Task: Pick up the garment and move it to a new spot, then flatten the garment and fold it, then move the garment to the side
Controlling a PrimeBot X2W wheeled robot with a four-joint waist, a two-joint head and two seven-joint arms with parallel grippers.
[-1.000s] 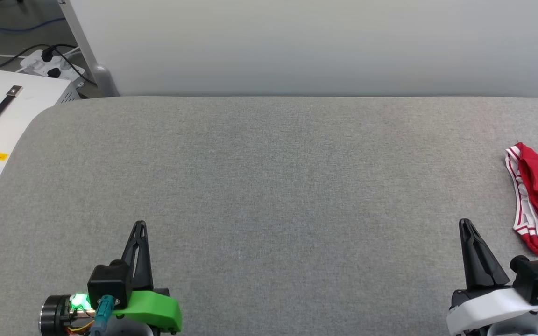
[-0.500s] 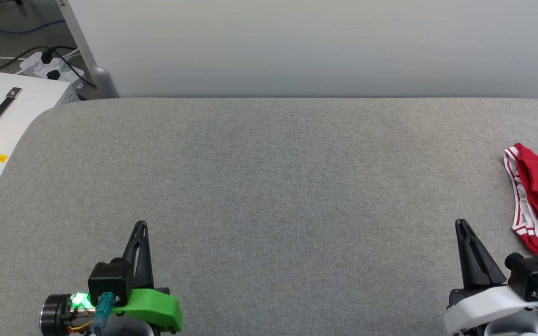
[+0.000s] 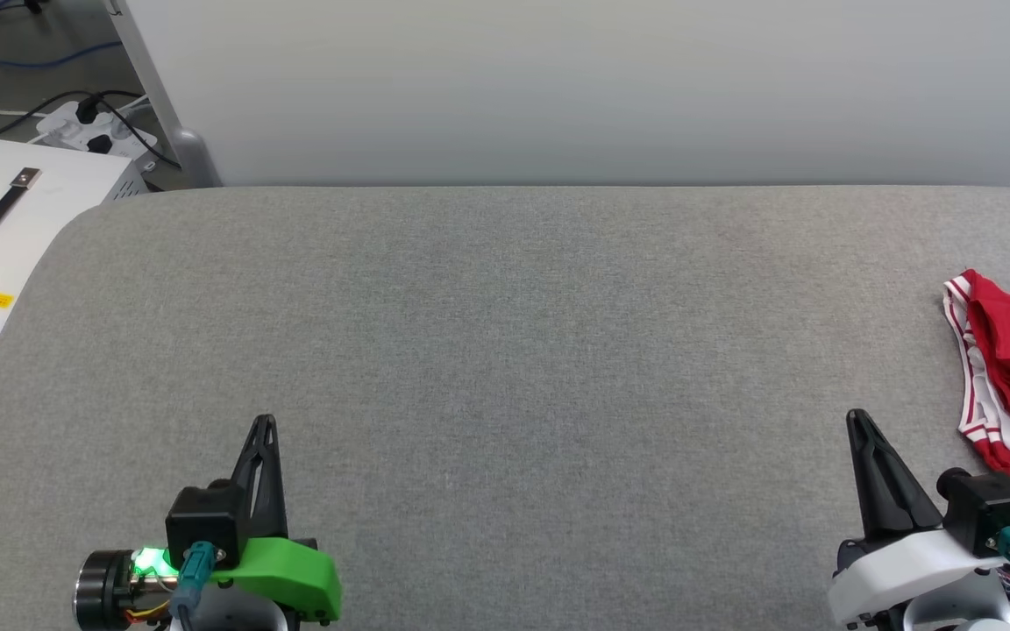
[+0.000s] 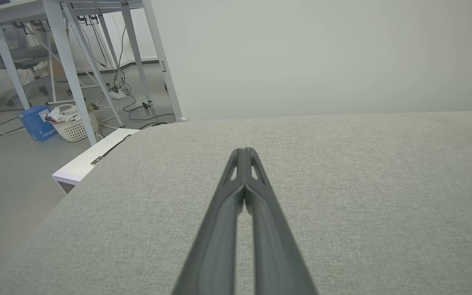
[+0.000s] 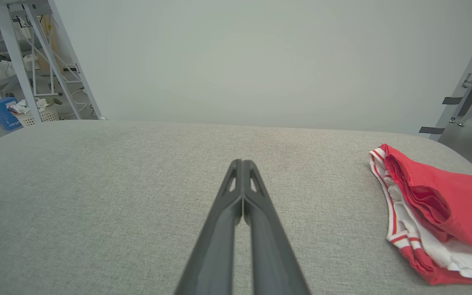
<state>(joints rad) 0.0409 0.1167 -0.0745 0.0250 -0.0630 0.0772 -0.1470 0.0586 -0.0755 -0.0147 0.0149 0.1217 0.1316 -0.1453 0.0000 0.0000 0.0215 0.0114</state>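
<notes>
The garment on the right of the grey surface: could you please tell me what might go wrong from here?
The garment lies folded near the grey surface's right edge; a nudge could push it off.
Its layers overlap, so a pinch may catch only one.
The right gripper is shut and would shove the cloth unless opened.

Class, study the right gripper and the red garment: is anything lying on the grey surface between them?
Nothing visible does. The garment lies folded near the surface's right edge, to the right of and slightly beyond the right gripper, whose fingers are shut. Bare grey surface lies between them.
</notes>
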